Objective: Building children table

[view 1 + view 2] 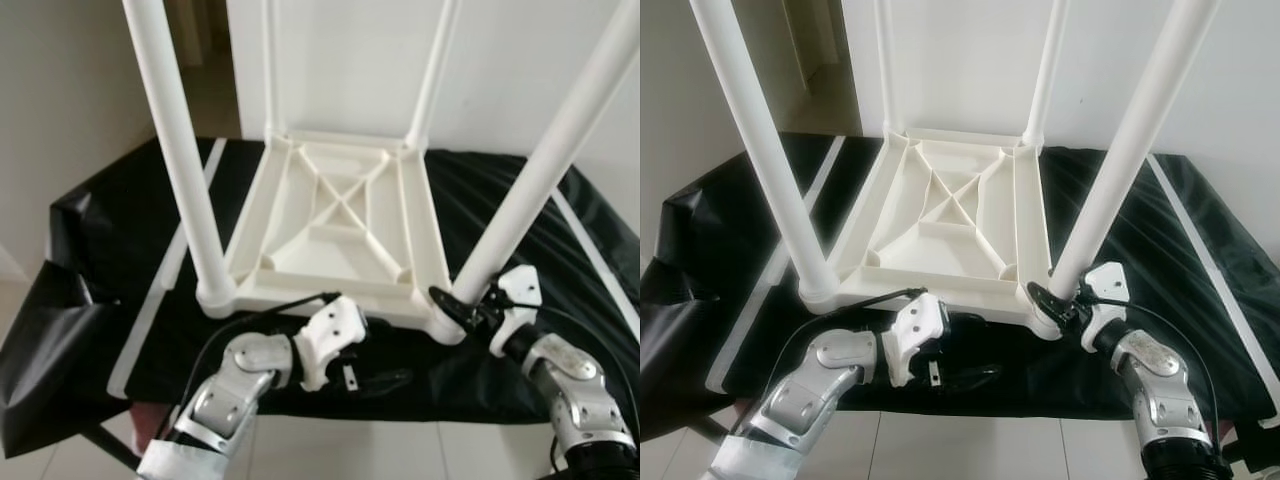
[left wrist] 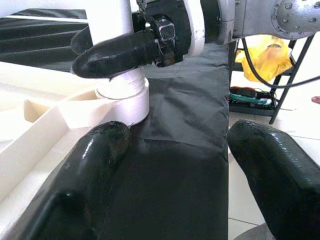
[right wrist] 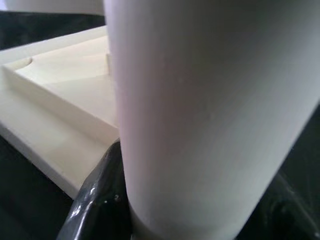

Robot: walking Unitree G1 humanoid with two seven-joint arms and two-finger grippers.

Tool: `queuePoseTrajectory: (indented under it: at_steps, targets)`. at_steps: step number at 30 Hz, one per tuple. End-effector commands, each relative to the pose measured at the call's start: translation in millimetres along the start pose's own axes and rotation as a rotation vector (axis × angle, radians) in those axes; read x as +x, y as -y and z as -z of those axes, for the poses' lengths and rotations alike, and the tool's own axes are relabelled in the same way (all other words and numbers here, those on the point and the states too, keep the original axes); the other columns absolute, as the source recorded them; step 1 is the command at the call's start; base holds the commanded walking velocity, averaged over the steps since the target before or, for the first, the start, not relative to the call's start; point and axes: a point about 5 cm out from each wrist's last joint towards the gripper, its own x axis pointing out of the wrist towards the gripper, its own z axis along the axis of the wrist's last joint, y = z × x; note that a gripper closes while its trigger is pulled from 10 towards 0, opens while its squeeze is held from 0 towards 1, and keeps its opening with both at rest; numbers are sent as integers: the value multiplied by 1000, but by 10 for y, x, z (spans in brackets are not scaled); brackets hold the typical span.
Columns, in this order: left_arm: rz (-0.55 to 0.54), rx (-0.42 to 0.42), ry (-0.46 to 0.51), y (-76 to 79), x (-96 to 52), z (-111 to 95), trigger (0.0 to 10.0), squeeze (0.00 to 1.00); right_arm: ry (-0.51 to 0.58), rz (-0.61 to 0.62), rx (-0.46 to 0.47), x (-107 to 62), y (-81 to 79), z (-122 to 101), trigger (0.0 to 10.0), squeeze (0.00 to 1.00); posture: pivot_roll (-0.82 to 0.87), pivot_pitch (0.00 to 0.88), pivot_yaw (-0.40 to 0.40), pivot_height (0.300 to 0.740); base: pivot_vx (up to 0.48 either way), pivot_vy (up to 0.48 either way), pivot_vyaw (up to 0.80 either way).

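Observation:
A white children's table (image 1: 335, 215) lies upside down on a black cover, its legs pointing up. My right gripper (image 1: 462, 300) is shut on the near right leg (image 1: 540, 170) just above its socket. In the right wrist view that leg (image 3: 210, 115) stands between my fingers (image 3: 100, 200). My left gripper (image 1: 385, 382) hovers low over the cover in front of the table's near edge. It is open, nothing between its fingers (image 2: 100, 165), and points toward the near right leg's base (image 2: 122, 97). The near left leg (image 1: 180, 150) stands free.
The black cover (image 1: 120, 230) has white tape strips (image 1: 160, 290) along both sides and ends just before the tiled floor (image 1: 400, 450). A white wall (image 1: 350, 60) rises behind the table. A metal rack with a yellow bag (image 2: 265, 55) stands off to the right.

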Motion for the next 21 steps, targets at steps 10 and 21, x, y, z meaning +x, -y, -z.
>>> queuePoseTrajectory:
  at_steps: [10, 21]
  targets:
    - [-2, -7, 9, -39, 46, -34, 10000, 0, -23, 242, 33, 7, -189, 3, 10000, 0, -22, 0, -47, 740, 0, 0, 0]
    - [5, -24, 25, -15, 69, -69, 10000, 0, -70, 611, 130, 16, -511, -4, 10000, 0, -23, 0, -39, 740, 0, 0, 0]
